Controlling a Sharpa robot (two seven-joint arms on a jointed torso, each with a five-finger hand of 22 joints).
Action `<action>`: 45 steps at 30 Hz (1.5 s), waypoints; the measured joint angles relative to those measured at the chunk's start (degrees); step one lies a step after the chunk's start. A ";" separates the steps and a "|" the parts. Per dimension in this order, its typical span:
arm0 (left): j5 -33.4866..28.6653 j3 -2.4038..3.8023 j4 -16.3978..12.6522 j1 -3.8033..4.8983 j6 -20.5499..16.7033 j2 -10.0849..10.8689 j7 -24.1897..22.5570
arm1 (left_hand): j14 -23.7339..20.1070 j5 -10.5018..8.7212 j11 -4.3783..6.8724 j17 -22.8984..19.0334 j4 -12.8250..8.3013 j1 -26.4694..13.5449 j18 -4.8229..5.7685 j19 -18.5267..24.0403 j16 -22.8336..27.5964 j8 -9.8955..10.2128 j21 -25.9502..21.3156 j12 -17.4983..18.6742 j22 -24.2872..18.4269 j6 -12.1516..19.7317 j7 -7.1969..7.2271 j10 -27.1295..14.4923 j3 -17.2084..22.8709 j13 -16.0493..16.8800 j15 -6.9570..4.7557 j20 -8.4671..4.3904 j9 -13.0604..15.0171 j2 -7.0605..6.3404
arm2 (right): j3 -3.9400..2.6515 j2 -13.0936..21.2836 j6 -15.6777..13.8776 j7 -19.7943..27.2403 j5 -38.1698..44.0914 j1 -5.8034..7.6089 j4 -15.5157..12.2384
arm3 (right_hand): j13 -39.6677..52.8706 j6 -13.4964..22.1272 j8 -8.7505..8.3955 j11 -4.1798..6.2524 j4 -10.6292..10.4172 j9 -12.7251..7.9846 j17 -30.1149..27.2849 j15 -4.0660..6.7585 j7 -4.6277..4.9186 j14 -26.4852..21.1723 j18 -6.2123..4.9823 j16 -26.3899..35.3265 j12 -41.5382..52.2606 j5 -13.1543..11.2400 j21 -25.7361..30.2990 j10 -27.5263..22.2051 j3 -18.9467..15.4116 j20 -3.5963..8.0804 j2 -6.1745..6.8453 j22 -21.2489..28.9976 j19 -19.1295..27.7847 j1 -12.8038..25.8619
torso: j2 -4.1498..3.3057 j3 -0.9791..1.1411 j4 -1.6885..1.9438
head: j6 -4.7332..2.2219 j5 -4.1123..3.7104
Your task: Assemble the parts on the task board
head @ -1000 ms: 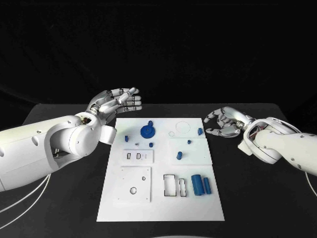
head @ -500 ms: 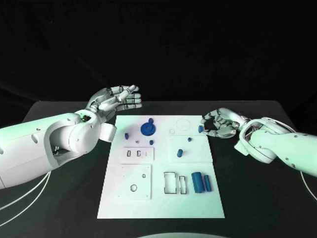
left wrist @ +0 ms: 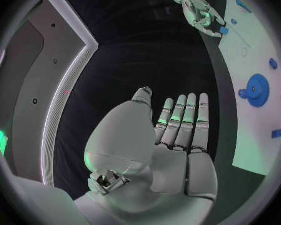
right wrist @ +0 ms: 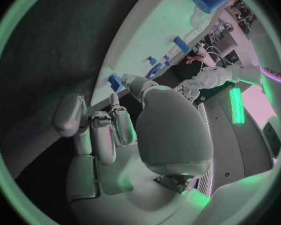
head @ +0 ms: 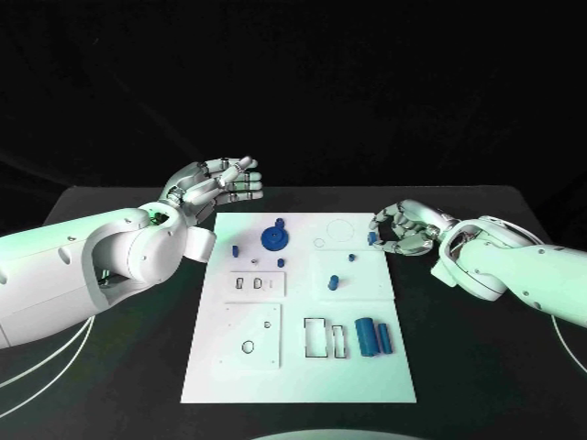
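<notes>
Now the task board [head: 298, 385] lies mid-desk [head: 492, 367], bare desk on both sides. Right robot hand [head: 402, 228], fingers curled and empty, has crept to the board's right edge beside a small blue part [head: 371, 238]. Left robot hand [head: 218, 190] hovers spread by the far-left corner, unmoved

We see a black table [head: 108, 367] that carries everything before us, its dark top stretching out to both side edges and to the far edge. Behind the far edge hangs a black backdrop [head: 347, 82], folded softly like cloth. Thin white cables [head: 16, 383] trail across the tabletop near its left edge, toward the near left corner.
</notes>
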State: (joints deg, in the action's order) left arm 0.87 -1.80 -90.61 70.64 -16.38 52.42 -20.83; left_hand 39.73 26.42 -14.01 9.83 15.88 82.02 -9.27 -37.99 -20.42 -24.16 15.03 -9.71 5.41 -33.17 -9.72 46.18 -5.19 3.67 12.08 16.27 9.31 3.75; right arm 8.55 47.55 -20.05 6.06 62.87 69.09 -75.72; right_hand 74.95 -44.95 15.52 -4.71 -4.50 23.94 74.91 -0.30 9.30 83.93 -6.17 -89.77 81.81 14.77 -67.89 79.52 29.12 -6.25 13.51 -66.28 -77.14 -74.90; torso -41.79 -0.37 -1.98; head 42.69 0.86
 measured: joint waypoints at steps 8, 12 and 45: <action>0.00 0.00 0.00 0.00 0.00 0.00 0.01 | -0.19 0.00 0.00 0.00 0.00 0.00 0.00 0.00 -0.25 0.00 0.00 0.00 0.00 0.00 0.00 0.00 0.00 0.00 -0.19 0.00 0.03 0.00 | 0.00 -0.61 0.26 -0.30 0.41 0.00 0.66 | -0.01 -0.41 0.43 0.00 0.16 0.00 0.00 0.00 0.01 0.00 0.00 0.00 0.00 0.00 0.00 0.00 0.16 0.00 0.00 -0.12 0.00 0.00 | -0.01 0.00 -0.01 | 0.17 0.04; 0.00 0.00 0.00 0.00 0.00 0.04 0.02 | -0.21 0.00 0.00 -0.01 0.00 0.00 0.00 0.00 -0.25 0.00 0.00 0.00 0.00 0.00 0.00 0.00 0.00 0.00 -0.21 0.00 0.06 0.00 | 0.00 -0.87 0.41 -0.47 0.58 -0.01 0.92 | -0.01 -0.41 0.43 0.00 0.16 0.00 0.00 0.00 0.01 0.00 0.00 0.00 0.00 0.00 0.00 0.00 0.16 0.00 0.00 -0.11 0.00 0.00 | -0.03 -0.01 0.03 | 0.25 0.04; 0.00 0.00 -0.06 0.00 0.05 0.14 0.09 | -0.21 0.00 0.20 0.03 0.16 0.00 0.00 0.00 -0.25 -0.37 0.00 -0.24 -0.05 0.20 -0.20 -0.20 0.16 0.00 -0.21 0.00 0.04 0.00 | 0.00 -1.51 1.06 -1.43 1.57 -0.12 1.37 | -0.03 -6.57 3.99 1.76 0.56 0.62 0.02 0.85 -2.07 0.01 -0.01 0.00 1.04 -0.01 -0.56 1.75 1.35 0.76 -1.85 -1.53 -0.52 0.90 | -0.04 0.07 0.03 | 0.48 0.36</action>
State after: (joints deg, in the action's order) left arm 0.88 -1.80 -90.67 70.64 -16.33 52.56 -20.74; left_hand 39.52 26.42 -13.81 9.86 16.05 82.02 -9.27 -37.99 -20.67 -24.53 15.03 -9.94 5.36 -32.98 -9.92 45.98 -5.04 3.67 11.88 16.27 9.35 3.75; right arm 8.54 46.04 -18.99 4.64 64.44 68.97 -74.36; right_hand 74.92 -51.52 19.51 -2.96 -3.94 24.56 74.92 0.55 7.24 83.93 -6.18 -89.77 82.86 14.76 -68.44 81.27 30.47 -5.49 11.66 -67.81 -77.66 -74.00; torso -41.83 -0.30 -1.95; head 43.17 1.22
